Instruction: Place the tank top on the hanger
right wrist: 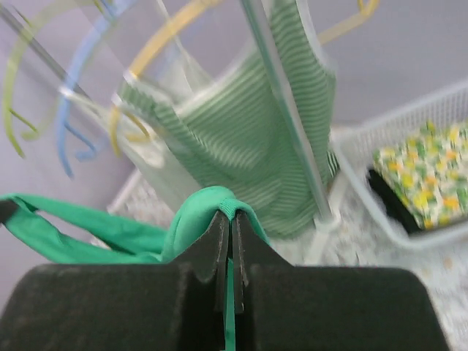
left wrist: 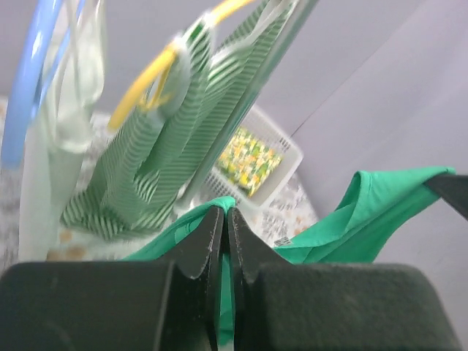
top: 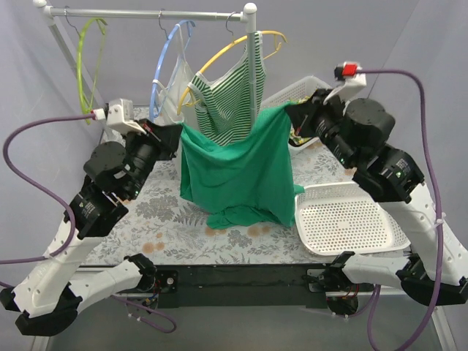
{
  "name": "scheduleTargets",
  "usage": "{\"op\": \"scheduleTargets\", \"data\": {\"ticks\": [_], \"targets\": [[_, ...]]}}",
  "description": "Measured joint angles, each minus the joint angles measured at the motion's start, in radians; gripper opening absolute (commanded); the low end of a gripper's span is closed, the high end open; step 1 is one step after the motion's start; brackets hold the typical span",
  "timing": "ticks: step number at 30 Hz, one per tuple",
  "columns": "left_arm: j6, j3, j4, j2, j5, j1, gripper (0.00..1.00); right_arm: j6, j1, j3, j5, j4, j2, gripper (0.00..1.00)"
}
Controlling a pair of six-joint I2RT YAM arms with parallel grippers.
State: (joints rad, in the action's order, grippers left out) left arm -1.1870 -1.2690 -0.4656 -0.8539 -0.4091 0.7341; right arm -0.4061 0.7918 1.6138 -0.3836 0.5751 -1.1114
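Above the table's middle, the tank top [top: 238, 168] hangs stretched between both arms. The left gripper [left wrist: 225, 223] and the right gripper [right wrist: 230, 223] each pinch a strap. The hanger [top: 80, 66] hangs bare on the rail [top: 146, 12] near the far-left corner, so the hanging itself is not yet done.
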Motion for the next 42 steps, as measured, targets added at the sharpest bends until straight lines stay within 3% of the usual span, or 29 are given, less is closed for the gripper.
{"op": "scheduleTargets", "data": {"ticks": [5, 9, 15, 19, 22, 28, 36, 42], "targets": [[0.144, -0.247, 0.101, -0.120, 0.027, 0.000, 0.00, 0.078, 0.000, 0.346, -0.054, -0.084, -0.143, 0.01], [0.225, -0.463, 0.164, -0.245, 0.062, 0.000, 0.00, 0.142, -0.001, 0.501, -0.100, -0.172, -0.206, 0.01], [0.302, -0.772, 0.188, -0.415, 0.101, 0.000, 0.00, 0.213, -0.003, 0.517, -0.161, -0.304, -0.211, 0.01], [0.317, -0.802, 0.191, -0.426, 0.119, 0.000, 0.00, 0.213, -0.005, 0.436, -0.155, -0.373, -0.182, 0.01], [0.310, -0.698, 0.192, -0.378, 0.127, 0.000, 0.00, 0.171, -0.005, 0.220, -0.130, -0.413, -0.090, 0.01], [0.199, -0.164, 0.162, -0.153, 0.155, 0.000, 0.00, 0.022, -0.006, -0.319, -0.025, -0.432, 0.086, 0.01], [-0.131, 0.547, 0.064, 0.089, 0.245, 0.000, 0.00, -0.184, -0.006, -1.009, 0.208, -0.459, 0.262, 0.01], [-0.393, 0.756, -0.068, 0.218, 0.238, 0.000, 0.00, -0.268, -0.006, -1.252, 0.395, -0.474, 0.309, 0.01]]}}
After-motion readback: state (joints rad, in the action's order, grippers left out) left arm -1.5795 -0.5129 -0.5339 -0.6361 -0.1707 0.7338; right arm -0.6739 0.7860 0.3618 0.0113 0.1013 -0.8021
